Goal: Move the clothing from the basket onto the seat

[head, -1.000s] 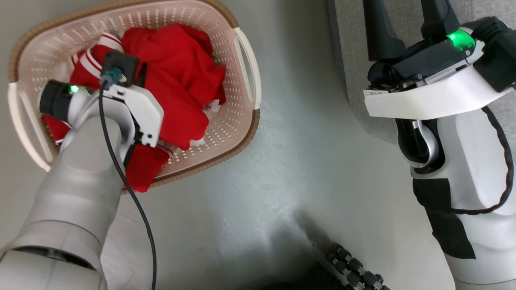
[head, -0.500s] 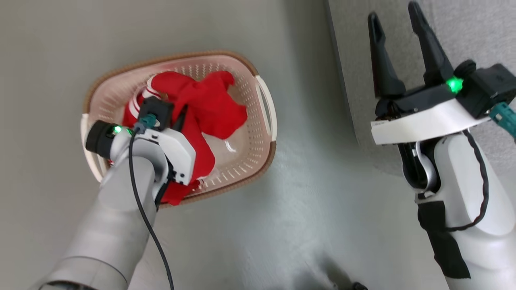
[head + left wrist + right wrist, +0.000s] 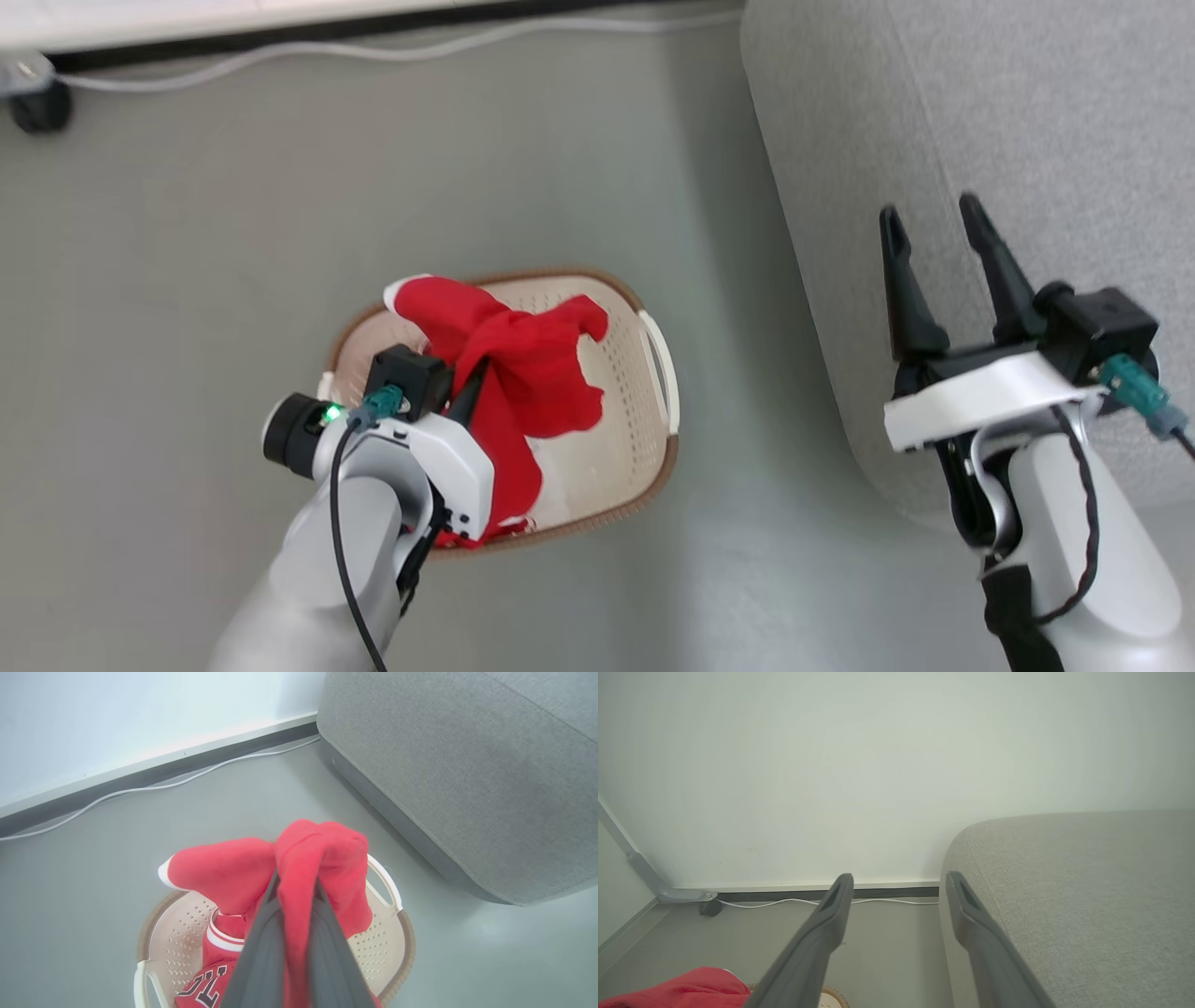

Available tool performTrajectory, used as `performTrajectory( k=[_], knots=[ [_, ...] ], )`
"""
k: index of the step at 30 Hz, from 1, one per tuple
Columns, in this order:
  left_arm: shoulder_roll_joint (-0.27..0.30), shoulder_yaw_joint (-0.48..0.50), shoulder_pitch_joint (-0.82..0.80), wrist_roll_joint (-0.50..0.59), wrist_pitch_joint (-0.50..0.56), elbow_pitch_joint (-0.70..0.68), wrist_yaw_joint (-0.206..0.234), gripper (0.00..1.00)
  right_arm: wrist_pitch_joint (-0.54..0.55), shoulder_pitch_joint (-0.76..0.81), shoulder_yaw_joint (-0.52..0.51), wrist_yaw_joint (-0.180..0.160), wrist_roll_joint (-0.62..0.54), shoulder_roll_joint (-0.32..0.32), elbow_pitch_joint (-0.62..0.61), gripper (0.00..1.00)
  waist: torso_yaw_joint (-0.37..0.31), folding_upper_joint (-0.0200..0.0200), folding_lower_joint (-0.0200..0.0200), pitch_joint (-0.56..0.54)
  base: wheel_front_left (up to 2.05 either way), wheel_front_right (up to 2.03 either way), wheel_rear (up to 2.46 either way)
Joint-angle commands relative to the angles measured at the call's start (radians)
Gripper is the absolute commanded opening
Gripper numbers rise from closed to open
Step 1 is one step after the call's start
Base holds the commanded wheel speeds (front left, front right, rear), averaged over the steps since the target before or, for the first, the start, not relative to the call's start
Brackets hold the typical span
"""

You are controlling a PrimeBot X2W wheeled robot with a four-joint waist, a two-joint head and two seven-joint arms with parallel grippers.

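Left gripper [image 3: 296, 884], clamped on the plain red clothing [image 3: 532, 373], holds it hanging over the basket [image 3: 609, 509], jersey [image 3: 205, 982] beneath. Right gripper [image 3: 929, 213], jaws wide and empty, hovers by the seat [image 3: 980, 112]. Step: lifting out. Next move likely needs a clear swing rightward onto the seat.

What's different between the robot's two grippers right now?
The left gripper is shut on red clothing; the right gripper is open and empty. The left hangs above the basket; the right hangs by the sofa's edge. Both have two long dark fingers.
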Motion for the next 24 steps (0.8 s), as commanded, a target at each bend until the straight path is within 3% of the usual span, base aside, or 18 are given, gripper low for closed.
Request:
performTrajectory(
  k=[1,13,24],
  knots=[
    [0.011,0.018,0.028,-0.022,-0.013,-0.046,-0.007,0.0,-0.006,0.039,0.008,0.007,-0.018,0.003,-0.007,1.0,0.042,0.0,0.0,-0.099,0.0,0.0,0.0],
    [0.011,0.051,0.162,-0.067,-0.013,-0.176,0.005,0.0,-0.006,0.181,-0.024,0.007,-0.039,-0.009,0.042,1.0,0.106,0.0,0.0,-0.313,0.0,0.0,0.0],
    [0.026,0.11,0.196,-0.048,-0.013,-0.303,-0.009,0.0,-0.006,0.252,-0.042,0.007,-0.043,-0.007,0.048,1.0,0.131,0.0,0.0,-0.387,0.0,0.0,0.0]
  ],
)
